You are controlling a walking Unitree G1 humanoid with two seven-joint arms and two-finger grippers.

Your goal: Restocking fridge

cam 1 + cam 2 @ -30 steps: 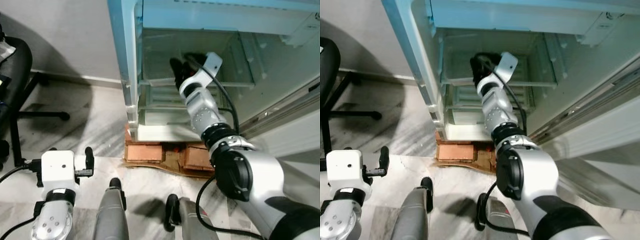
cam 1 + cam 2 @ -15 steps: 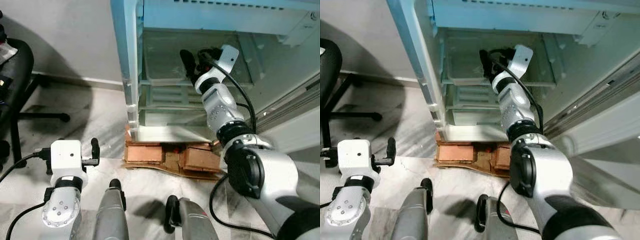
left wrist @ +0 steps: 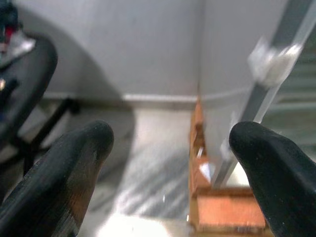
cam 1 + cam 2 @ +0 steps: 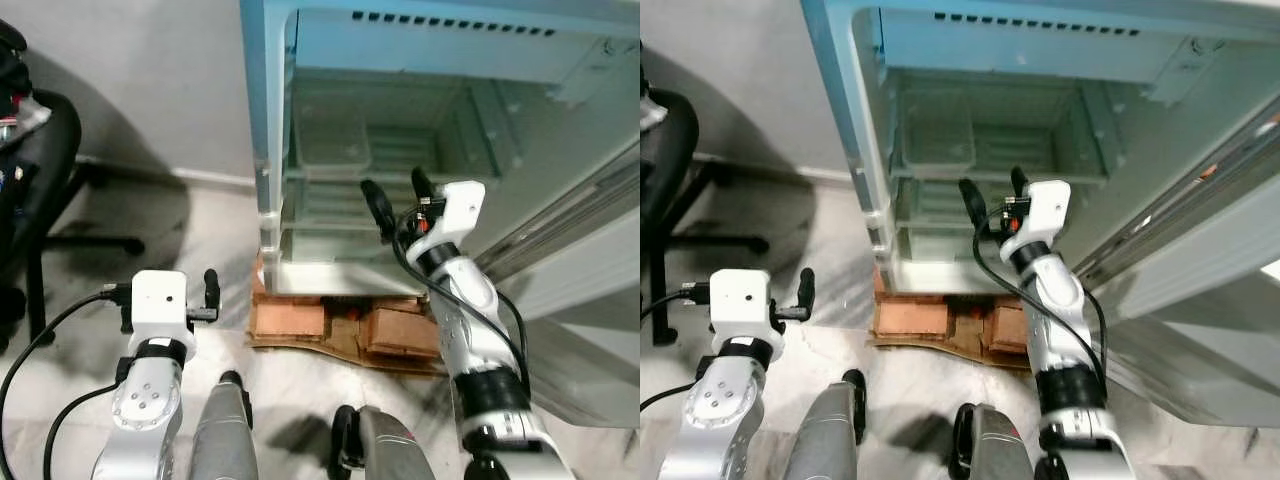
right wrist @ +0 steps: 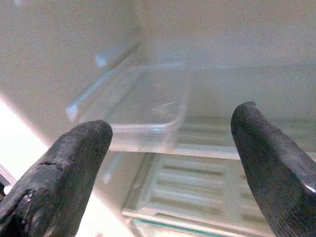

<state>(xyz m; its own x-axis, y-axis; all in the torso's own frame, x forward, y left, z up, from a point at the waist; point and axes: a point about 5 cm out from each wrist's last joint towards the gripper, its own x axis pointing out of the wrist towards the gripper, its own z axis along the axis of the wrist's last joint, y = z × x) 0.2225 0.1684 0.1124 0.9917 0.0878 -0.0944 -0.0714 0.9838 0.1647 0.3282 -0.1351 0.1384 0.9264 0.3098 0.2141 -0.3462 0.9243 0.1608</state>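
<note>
The pale blue fridge [image 4: 264, 150] stands open in front of me. A clear plastic container [image 4: 336, 150] sits on its upper shelf at the left. The ribbed shelves [image 5: 197, 185] below it are bare. My right gripper [image 4: 397, 195] hovers just outside the fridge at about the height of the upper shelf, open and holding nothing. In the right wrist view its fingers [image 5: 74, 148] frame the container [image 5: 148, 106] from a distance. My left gripper [image 3: 170, 136] is held low at my left, open and holding nothing, pointing at the fridge's left bottom corner.
The fridge rests on orange bricks [image 4: 290, 318] and cardboard [image 4: 350, 340]. A black office chair [image 4: 40, 170] stands at the left by the wall. The open fridge door [image 4: 590, 270] runs along the right. My legs [image 4: 225, 440] are on the marble floor.
My right gripper has drawn back out of the fridge, leaving the container on the shelf. The view has pulled back, and the left arm sits higher in it.
</note>
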